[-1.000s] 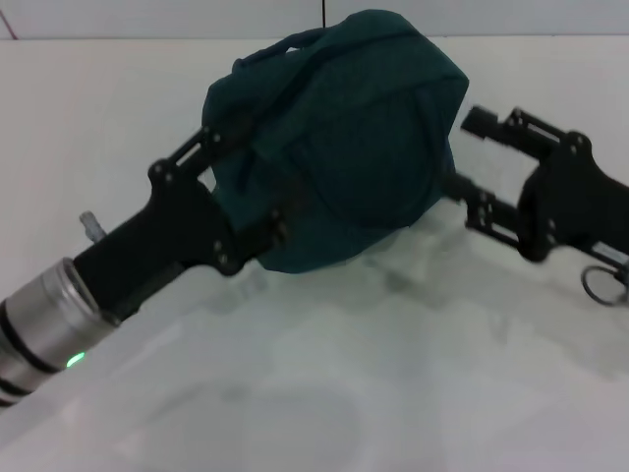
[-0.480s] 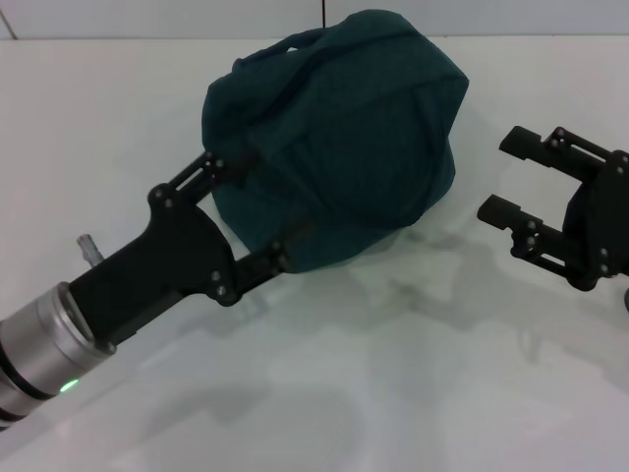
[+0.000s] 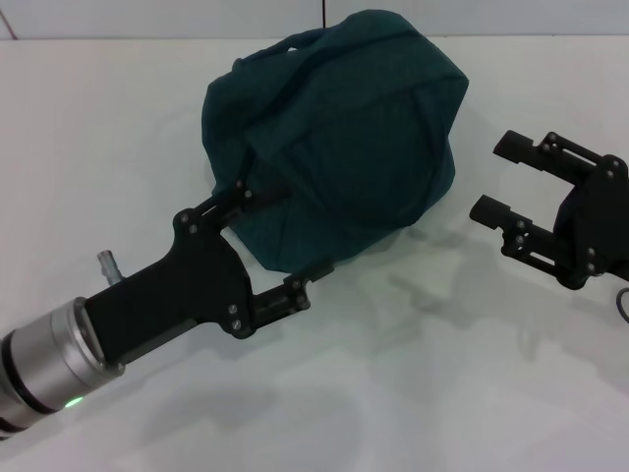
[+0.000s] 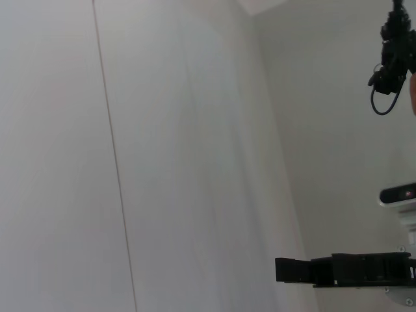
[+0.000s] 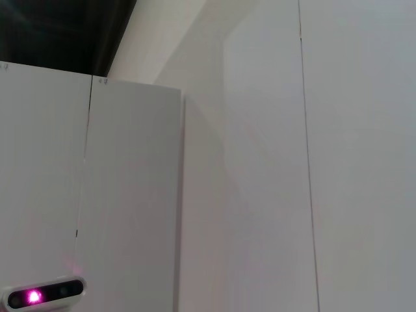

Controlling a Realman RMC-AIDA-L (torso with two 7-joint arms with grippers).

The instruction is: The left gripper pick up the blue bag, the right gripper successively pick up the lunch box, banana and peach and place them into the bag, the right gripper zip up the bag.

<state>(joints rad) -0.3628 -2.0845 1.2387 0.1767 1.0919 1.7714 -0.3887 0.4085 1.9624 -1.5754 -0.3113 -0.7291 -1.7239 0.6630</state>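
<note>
1. Nearest to me, my left end effector (image 3: 278,241) is spread wide, one finger by the bag's near-left flank and the other over its near bottom edge; it grasps nothing, and the finger tips hover above the cloth.
2. To the right, my right end effector (image 3: 506,177) is also released and empty, fingers parted and pointing at the bag's right side, with a clear gap of white counter (image 3: 393,393) between them and the fabric.
3. The soft, rounded dark teal-blue fabric bag (image 3: 344,138) sits on the counter between the two end effectors. It looks bulged and closed; I see no lunch box, banana or peach outside it, so I judge them already inside.
4. I expect it to be floppy yet weighted by its contents: the cloth will crease and sag, so a pinch on the flank would slip. The padded loop handle (image 3: 280,51) along the far top is the sounder hold.
5. Open counter lies all round; its far edge runs just behind the bag.
</note>
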